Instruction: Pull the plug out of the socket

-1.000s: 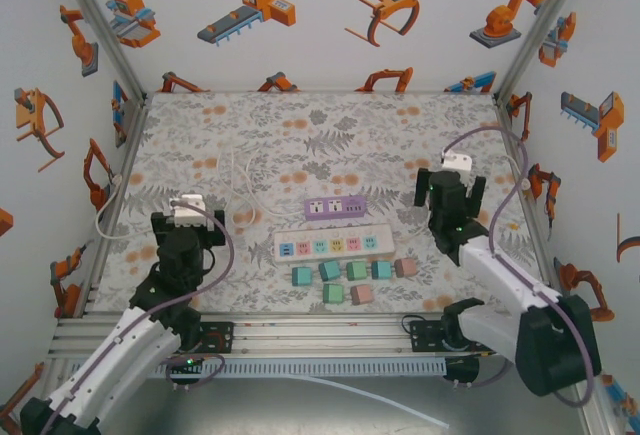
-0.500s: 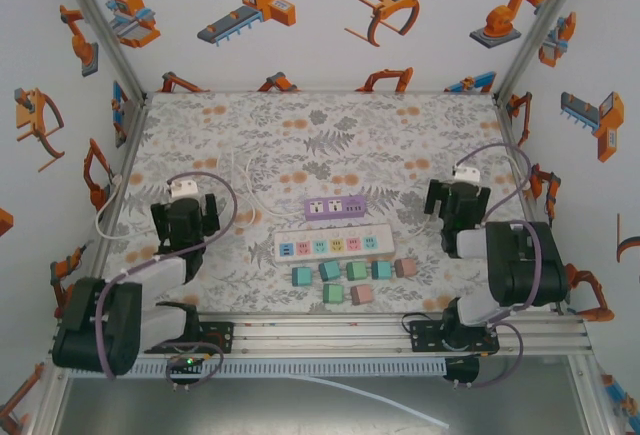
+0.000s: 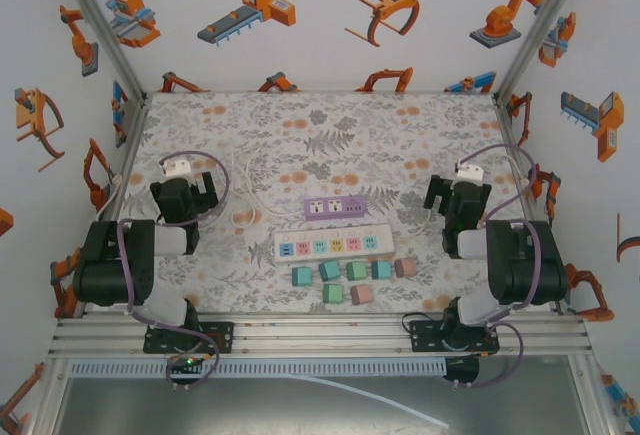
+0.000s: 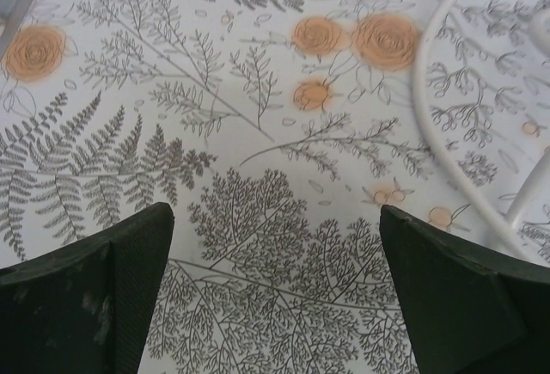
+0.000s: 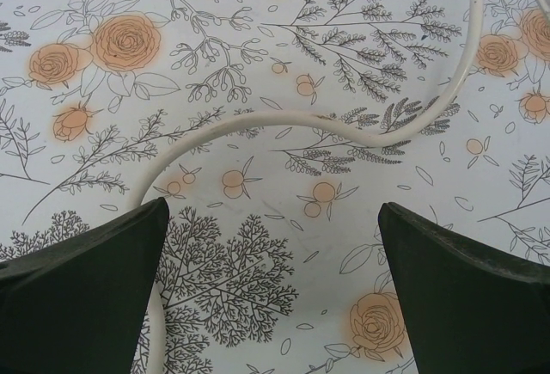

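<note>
Left arm (image 3: 112, 273), right arm (image 3: 518, 267) folded low; left claw (image 4: 275, 219), right claw (image 5: 273, 211) spread wide.

In the left wrist view a white cable (image 4: 421, 107) is running out past the top and right edges, and the bottom edge is cutting off both dark fingers (image 4: 86, 305). In the right wrist view a white cord (image 5: 284, 125) is leaving at the top edge. From above, the white power strip (image 3: 333, 245) is looking empty, with no plug sitting in it.

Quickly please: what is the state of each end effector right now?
Left end effector: open, holding nothing.
Right end effector: open, holding nothing.
</note>
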You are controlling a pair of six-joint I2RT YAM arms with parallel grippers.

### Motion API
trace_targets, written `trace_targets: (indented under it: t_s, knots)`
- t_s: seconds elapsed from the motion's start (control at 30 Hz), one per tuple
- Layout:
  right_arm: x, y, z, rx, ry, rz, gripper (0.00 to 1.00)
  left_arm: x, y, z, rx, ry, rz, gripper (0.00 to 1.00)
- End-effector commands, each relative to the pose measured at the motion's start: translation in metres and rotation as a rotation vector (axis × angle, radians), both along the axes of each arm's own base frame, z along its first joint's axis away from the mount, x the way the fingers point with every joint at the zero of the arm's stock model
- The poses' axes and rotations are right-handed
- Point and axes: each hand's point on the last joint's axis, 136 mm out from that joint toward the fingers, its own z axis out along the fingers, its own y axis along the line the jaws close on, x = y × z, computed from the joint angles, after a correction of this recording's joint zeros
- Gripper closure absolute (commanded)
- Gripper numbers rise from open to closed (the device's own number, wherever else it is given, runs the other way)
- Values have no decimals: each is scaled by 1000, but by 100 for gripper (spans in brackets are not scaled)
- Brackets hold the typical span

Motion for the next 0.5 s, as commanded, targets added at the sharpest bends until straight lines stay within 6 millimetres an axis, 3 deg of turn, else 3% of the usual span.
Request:
trace_targets:
  t_s: [0.0,0.47]
  knots:
    - [8,-5,14,7,-53,-32,1,5,-2,7,-28,-21,-11,3]
    - [11,4,13,6,-37,27,1,5,-2,7,-26,-24,-11,3]
